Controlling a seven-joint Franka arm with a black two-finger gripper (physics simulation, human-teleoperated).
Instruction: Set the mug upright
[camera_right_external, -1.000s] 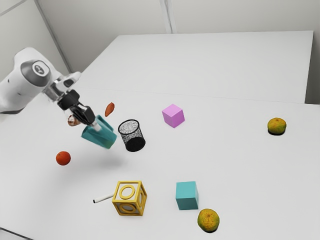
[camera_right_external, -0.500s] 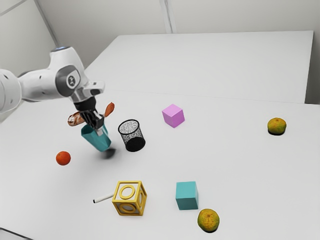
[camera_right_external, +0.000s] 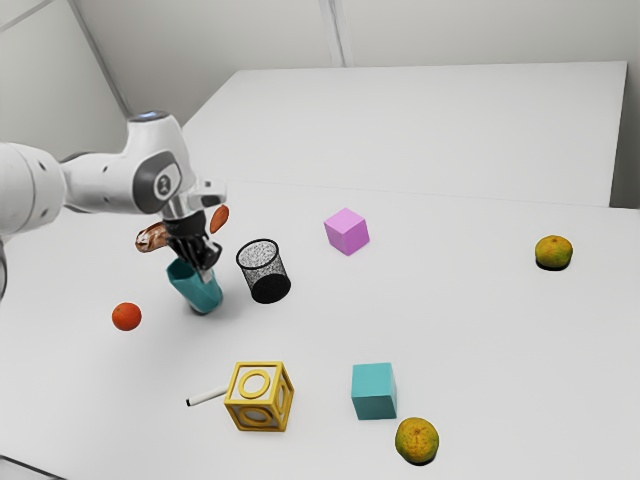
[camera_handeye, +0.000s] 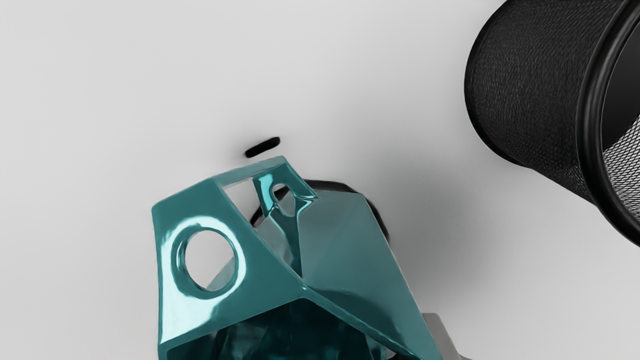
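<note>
Clock hours are read around the mug (camera_right_external: 200, 293) in the exterior view, twelve toward its top. The mug sits low over the desk (camera_right_external: 470, 330), leaning, its mouth toward eleven o'clock and its base toward five; whether the base touches the desk, I cannot tell. The fingers (camera_right_external: 207, 275) are pinching the mug's wall by the mouth, at its one o'clock side. The black mesh cup (camera_right_external: 266, 275) stands near it, between two and three, with the pink cube (camera_right_external: 346, 232) farther out that way. A red-orange ball (camera_right_external: 126, 317) lies at eight, a brown item (camera_right_external: 152, 237) at eleven. At five is the yellow-framed block (camera_right_external: 258, 397), at six the white marker (camera_right_external: 207, 397), and at four, well apart, the teal cube (camera_right_external: 374, 391).
</note>
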